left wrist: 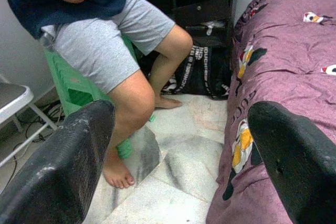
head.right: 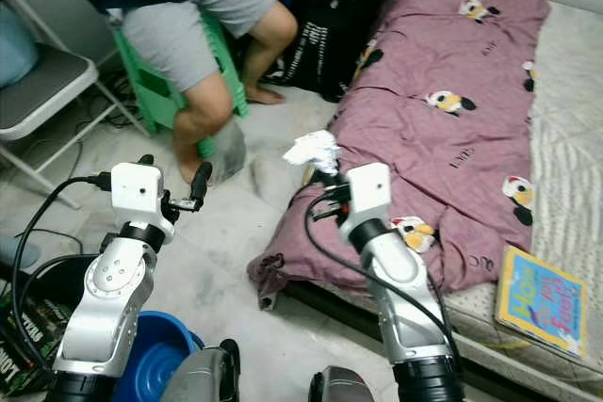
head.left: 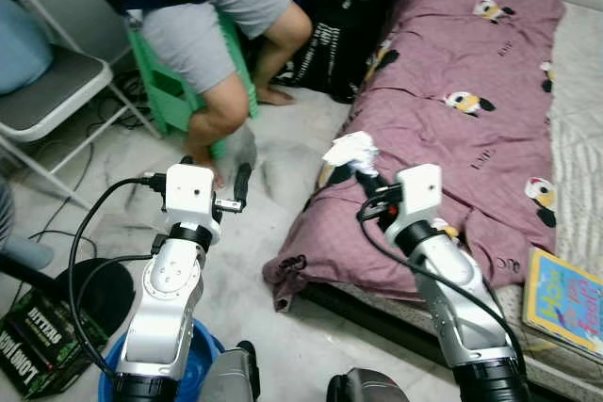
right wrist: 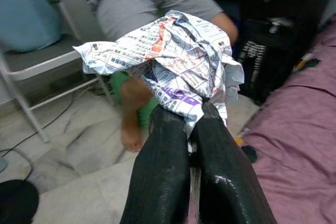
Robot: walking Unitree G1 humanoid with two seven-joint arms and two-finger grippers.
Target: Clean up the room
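A crumpled sheet of printed paper [head.left: 350, 150] is pinched in my right gripper [head.left: 366, 173], held up over the near edge of the purple duvet [head.left: 452, 110]. In the right wrist view the paper [right wrist: 168, 59] bunches above the two black fingers [right wrist: 163, 177], which are pressed together on it. My left gripper [head.left: 215, 174] hovers over the marble floor, open, with nothing between its fingers [left wrist: 63, 161].
A person [head.left: 203, 21] sits on a green stool [head.left: 165, 87] straight ahead, bare feet on the floor. A grey folding chair [head.left: 47, 91] stands at left. A blue basin [head.left: 188, 369], a dark box [head.left: 38, 336] and cables lie near my feet. A children's book [head.left: 565, 303] rests on the mattress at right.
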